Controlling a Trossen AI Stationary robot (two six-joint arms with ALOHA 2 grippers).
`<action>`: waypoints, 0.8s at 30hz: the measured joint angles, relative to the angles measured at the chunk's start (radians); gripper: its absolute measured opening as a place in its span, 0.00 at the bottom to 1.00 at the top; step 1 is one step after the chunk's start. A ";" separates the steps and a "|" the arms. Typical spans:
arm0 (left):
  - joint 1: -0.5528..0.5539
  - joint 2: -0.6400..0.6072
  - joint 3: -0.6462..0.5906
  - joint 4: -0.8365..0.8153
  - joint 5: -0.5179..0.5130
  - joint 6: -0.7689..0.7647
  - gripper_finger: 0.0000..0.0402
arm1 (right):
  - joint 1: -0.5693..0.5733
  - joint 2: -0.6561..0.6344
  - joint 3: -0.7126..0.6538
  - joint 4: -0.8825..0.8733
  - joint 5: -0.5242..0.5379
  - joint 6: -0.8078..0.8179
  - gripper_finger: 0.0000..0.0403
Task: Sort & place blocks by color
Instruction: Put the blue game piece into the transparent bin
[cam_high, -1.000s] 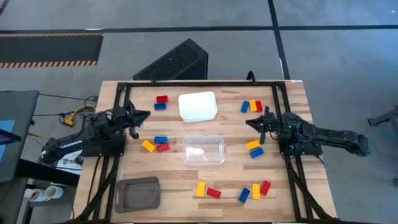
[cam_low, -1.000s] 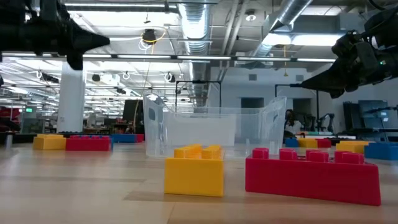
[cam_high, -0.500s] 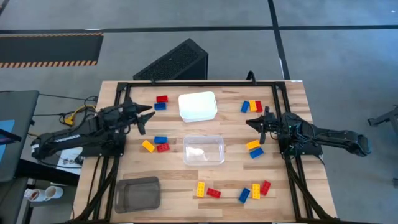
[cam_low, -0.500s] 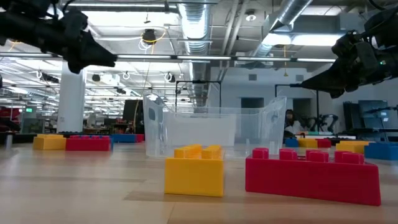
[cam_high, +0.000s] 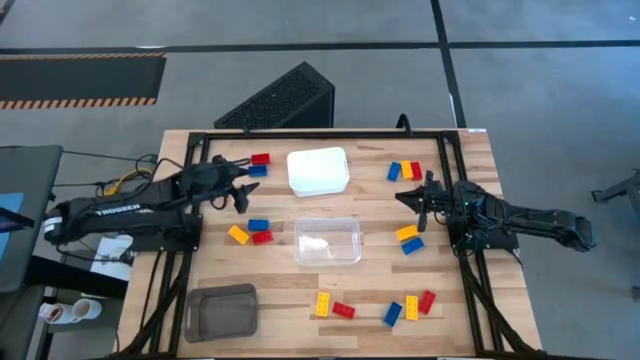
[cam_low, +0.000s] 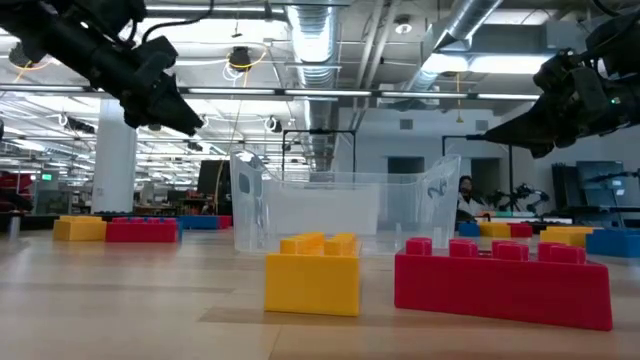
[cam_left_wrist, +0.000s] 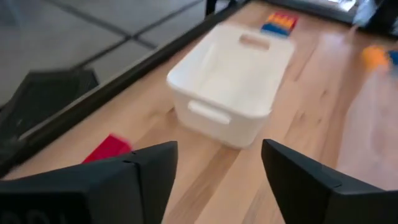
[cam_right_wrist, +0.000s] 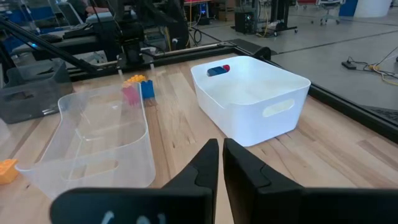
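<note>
Red, blue and yellow blocks lie in small groups on the wooden table. A red block (cam_high: 261, 158) and a blue block (cam_high: 257, 170) lie at the far left. My left gripper (cam_high: 246, 187) hovers open just near of them, above the table, touching nothing. It faces the white tray (cam_left_wrist: 230, 81), with the red block (cam_left_wrist: 106, 149) beside one finger. My right gripper (cam_high: 404, 197) hangs shut and empty above the table's right side, near a yellow block (cam_high: 406, 232) and a blue block (cam_high: 412, 245).
A clear tray (cam_high: 327, 241) stands at the table's middle and a grey tray (cam_high: 221, 312) at the near left. More blocks lie at the far right (cam_high: 405, 171), left of the clear tray (cam_high: 252, 232) and along the near edge (cam_high: 335, 306). A black frame borders the table.
My left gripper has moved toward the table's right, toward the white tray, dipping a little, and has opened. My right gripper has kept still. No block has moved.
</note>
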 joint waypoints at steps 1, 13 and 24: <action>0.009 0.016 0.011 -0.023 0.000 0.000 0.59 | 0.000 0.000 0.000 0.000 0.000 0.000 0.12; 0.175 0.225 0.109 -0.142 0.002 0.080 0.72 | 0.000 0.000 0.000 0.000 0.000 0.000 0.12; 0.292 0.444 0.170 -0.070 0.189 0.217 0.72 | 0.000 0.000 0.000 0.000 0.000 0.000 0.12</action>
